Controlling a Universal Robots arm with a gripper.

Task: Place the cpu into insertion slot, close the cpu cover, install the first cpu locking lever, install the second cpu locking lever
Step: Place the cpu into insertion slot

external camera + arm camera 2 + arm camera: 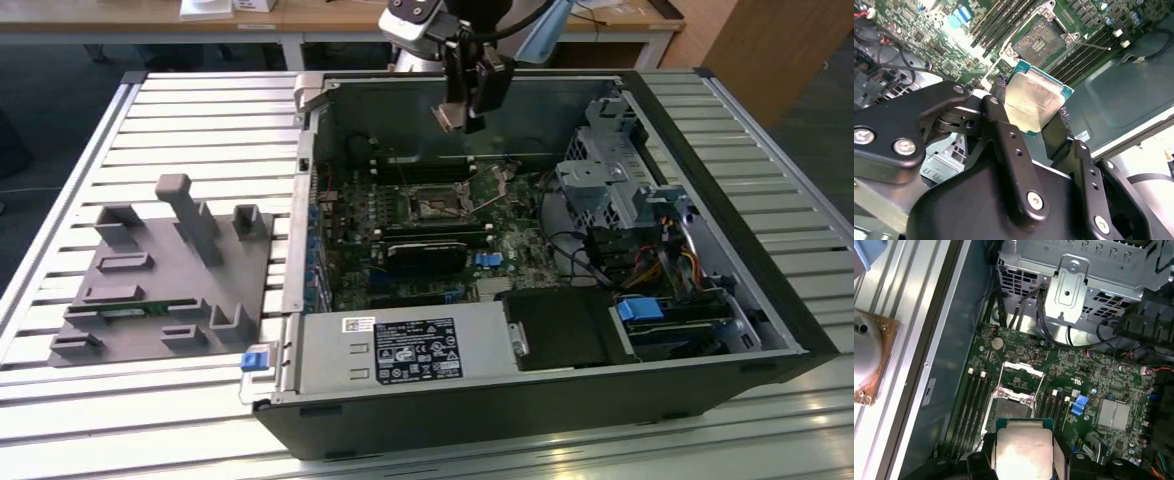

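My gripper [458, 120] hangs above the open computer case, shut on the cpu [1036, 102], a pale silvery square chip with a green edge. Black fingers [1004, 132] clamp it on two opposite sides. In the first wrist view the cpu [1023, 447] sits just short of the insertion slot [1013, 407], well above it. The insertion slot [1041, 42] is a dark square socket with a silver rim on the green motherboard, with nothing in it [434, 205]. The cpu cover [1022, 372] stands flipped open at the slot's far side.
Black memory slots [971, 410] flank the socket on both sides. A silver drive cage [1074, 285] and black cables [587, 255] fill one end of the case. The power supply [400, 350] sits at the front. A grey fixture block [160, 270] stands on the slatted table at the exterior view's left.
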